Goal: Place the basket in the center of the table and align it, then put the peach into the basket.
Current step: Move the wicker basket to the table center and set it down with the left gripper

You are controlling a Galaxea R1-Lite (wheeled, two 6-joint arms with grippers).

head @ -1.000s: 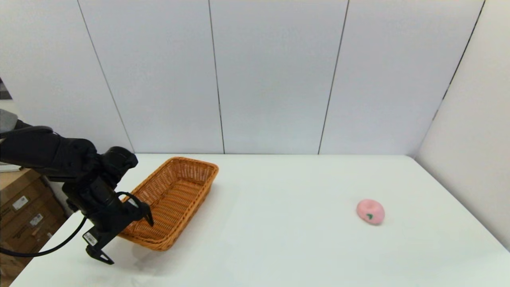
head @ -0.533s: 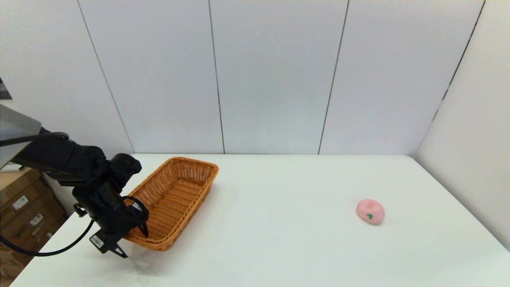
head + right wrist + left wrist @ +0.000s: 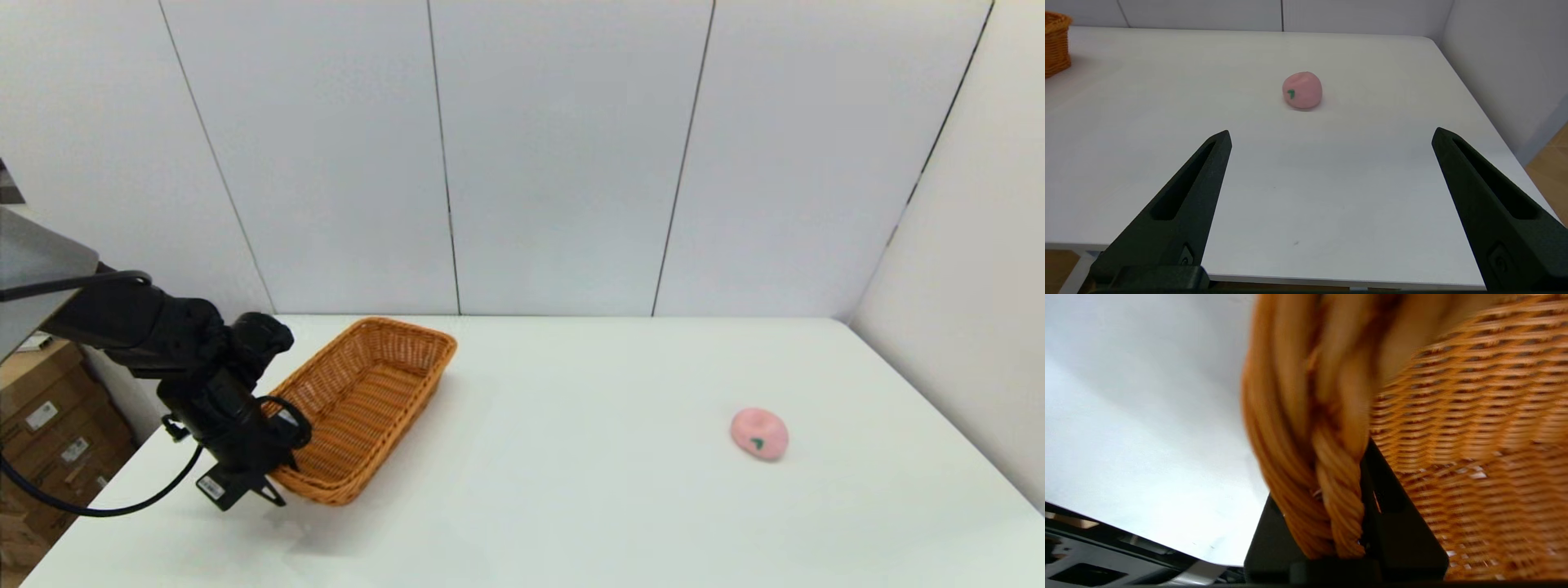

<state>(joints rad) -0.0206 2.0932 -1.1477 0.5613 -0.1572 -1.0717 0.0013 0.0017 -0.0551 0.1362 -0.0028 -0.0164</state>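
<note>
Head view was examined first: the basket (image 3: 363,408) was found at the 9 o'clock side of the tabletop (image 3: 571,490), lying askew, with its near end toward the tabletop's left edge. The left end effector (image 3: 269,478) was seen at the basket's near left corner. From the left wrist view, the braided rim (image 3: 1331,490) was observed pinched between the two black fingers (image 3: 1400,535), one inside the basket and one outside, so the left end effector was recorded as closed on the basket's rim.

The peach (image 3: 759,434) was noted at about 3 o'clock on the tabletop, well apart from the basket, resting alone with its green leaf mark showing. In the right wrist view the right end effector (image 3: 1331,171) was seen spread wide with nothing between its fingers, held off the near edge and facing the peach (image 3: 1302,90); it was judged idle.

The step in hand was assessed as the first one: relocating the basket, which had not yet reached the centre. The next move was judged to call for the basket to be drawn toward 3 o'clock until central, and rotated so that its long sides run square to the tabletop's edges, before release. A grip on one corner only was considered liable to let the basket pivot or tilt.
</note>
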